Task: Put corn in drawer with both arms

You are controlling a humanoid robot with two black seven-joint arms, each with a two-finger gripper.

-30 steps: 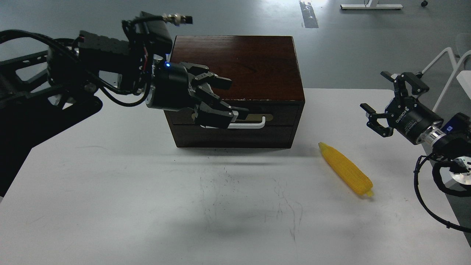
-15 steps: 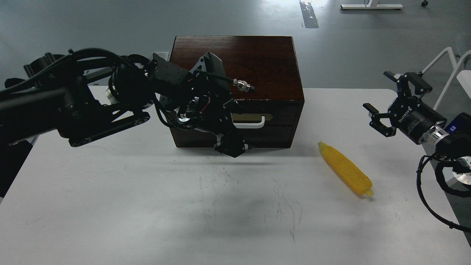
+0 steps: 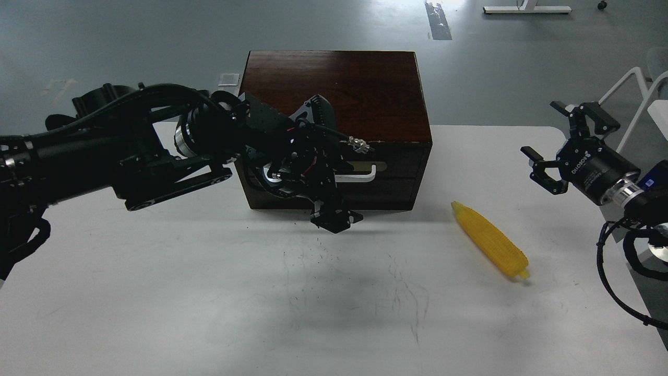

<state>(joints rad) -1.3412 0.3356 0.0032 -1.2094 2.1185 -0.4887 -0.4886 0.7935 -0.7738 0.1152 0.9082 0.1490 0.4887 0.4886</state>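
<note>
The corn (image 3: 490, 241) lies flat on the white surface (image 3: 156, 292), to the right of the dark brown wooden box (image 3: 334, 94) and a little nearer the camera than the box's front face. It rests at a slant, its tapered tip pointing up and left toward the box's lower right corner, its blunt end toward the right front of the surface. Nothing touches it.

The drawer (image 3: 402, 169) sits flush in the box front, closed, with its beige elongated plate (image 3: 371, 166) and white bar handle (image 3: 360, 176) partly showing to the right of the left arm (image 3: 104, 156). That arm reaches in from the left and crosses the box's front left part, covering the left end of the handle. Its left pincer (image 3: 335, 218) hangs in front of the box's bottom edge, well above the surface, pointing down; it appears dark and end-on, so I cannot tell whether its fingers are spread or pressed together.

The right pincer (image 3: 557, 147) hovers above the right edge of the surface, well apart from the corn, up and to its right. Its fingers (image 3: 532, 155) are spread wide with nothing between them, and the body bears ROBOTIQ lettering. Cables (image 3: 616, 271) loop below the right arm's wrist.
</note>
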